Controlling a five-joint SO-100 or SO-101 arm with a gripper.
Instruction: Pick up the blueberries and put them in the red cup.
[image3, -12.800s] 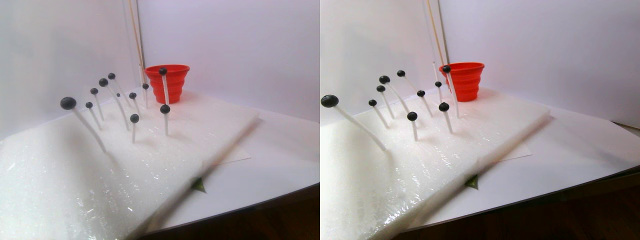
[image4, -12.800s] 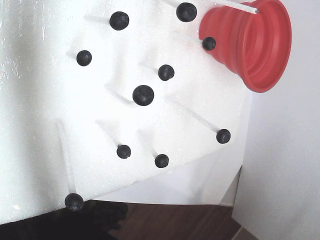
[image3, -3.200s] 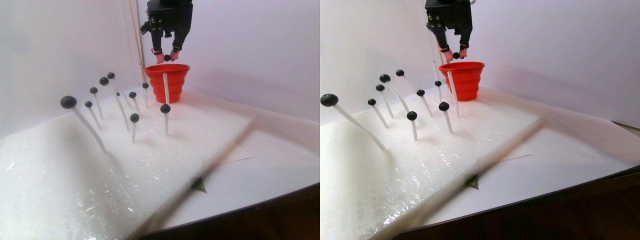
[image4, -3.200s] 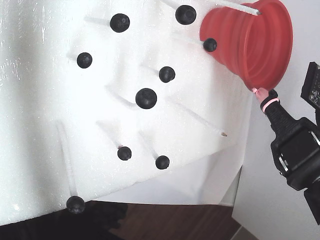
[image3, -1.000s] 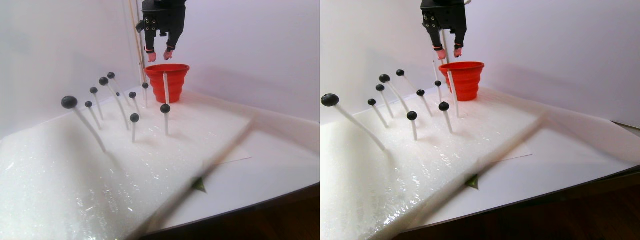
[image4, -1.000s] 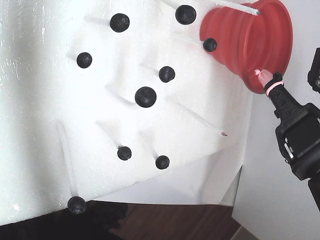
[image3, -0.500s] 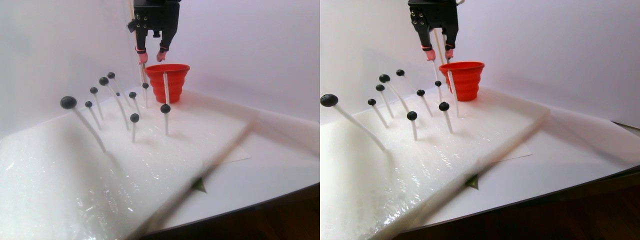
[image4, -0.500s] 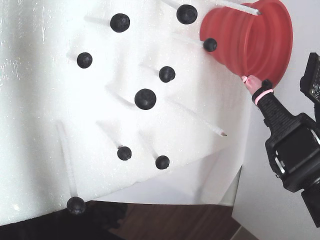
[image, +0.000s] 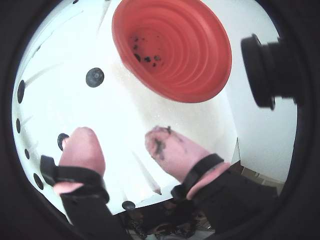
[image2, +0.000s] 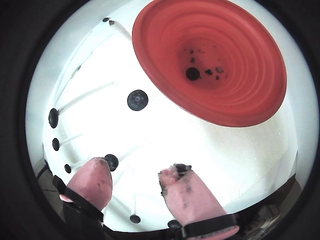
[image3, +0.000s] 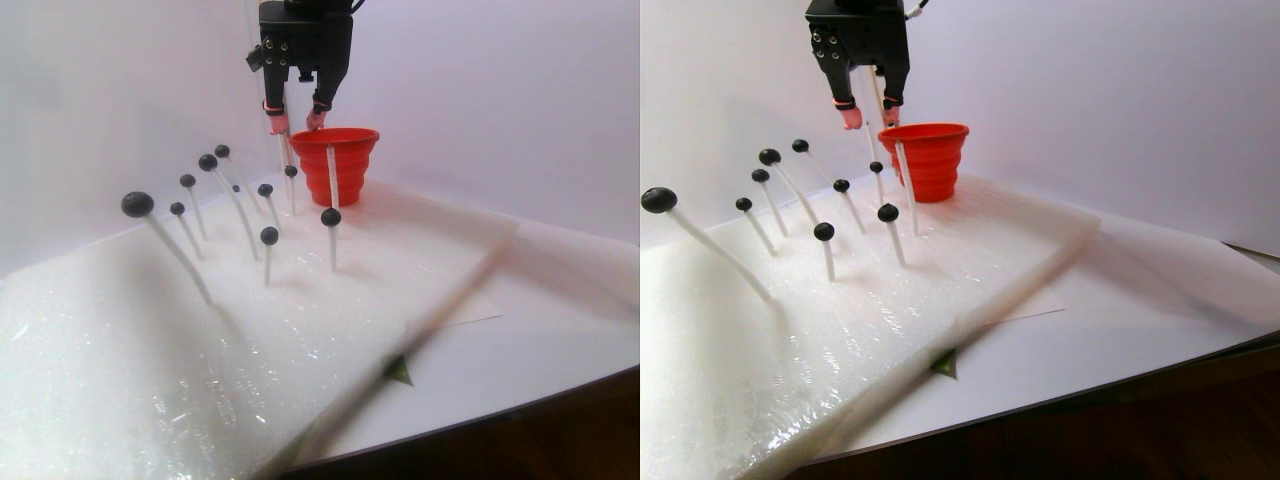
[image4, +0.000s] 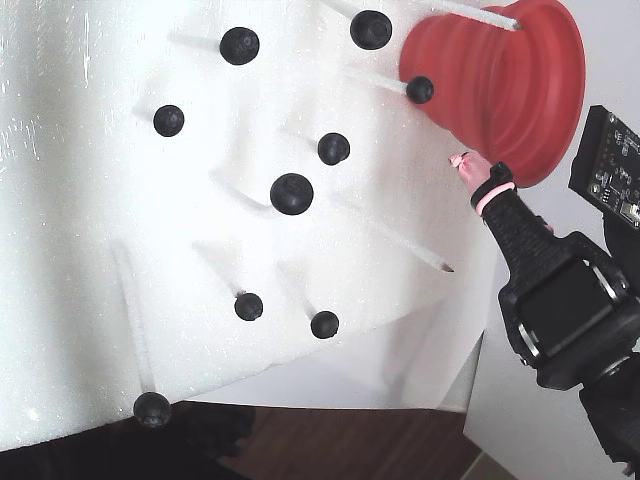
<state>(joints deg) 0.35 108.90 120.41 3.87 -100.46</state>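
Here, taking the red cup (image: 172, 47) as landmark and reading the fixed view from left to right, the blueberries (image4: 291, 193) stood to the left of the cup, each perched on the tip of a white stick (image3: 331, 178) pushed into the foam sheet (image4: 80, 250), so that every berry was lifted clear of the foam and open to a pinch from above. One bare stick (image4: 400, 240) lay below the cup, without a berry. The cup itself sat at the foam's far corner, mouth up. In a wrist view one berry in the cup (image2: 193, 73) rested on the cup floor among dark smears. Just beside the cup rim, on its berry side, the claw (image: 122, 142) hung above the foam, its pink-capped fingertips (image2: 95, 180) parted and holding nothing; the right-hand cap was soiled with dark residue. Judged from this pose, the claw was placed to reach another berry, most berries remaining unpicked.
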